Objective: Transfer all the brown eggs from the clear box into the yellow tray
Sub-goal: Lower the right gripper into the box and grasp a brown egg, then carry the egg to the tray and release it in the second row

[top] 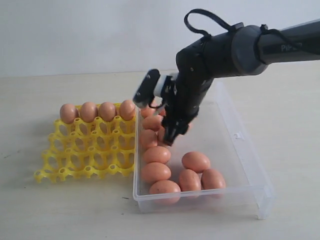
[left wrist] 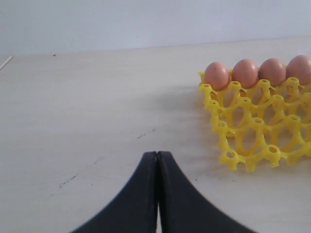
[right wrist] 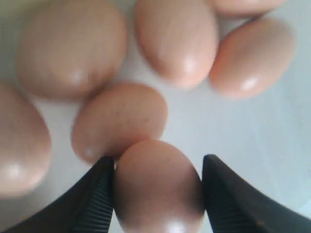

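Eggs first: four brown eggs (top: 97, 111) sit in the far row of the yellow tray (top: 62, 173), just beside the clear box (top: 200, 202). The rest lie loose in that box. My right hand (right wrist: 158, 165) is down among them, clamped on one egg (right wrist: 158, 194), its fingers (right wrist: 97, 199) against both sides. My left hand (left wrist: 157, 158) hangs over the worktop (left wrist: 87, 121) near the tray's corner, pressed together, holding nothing.
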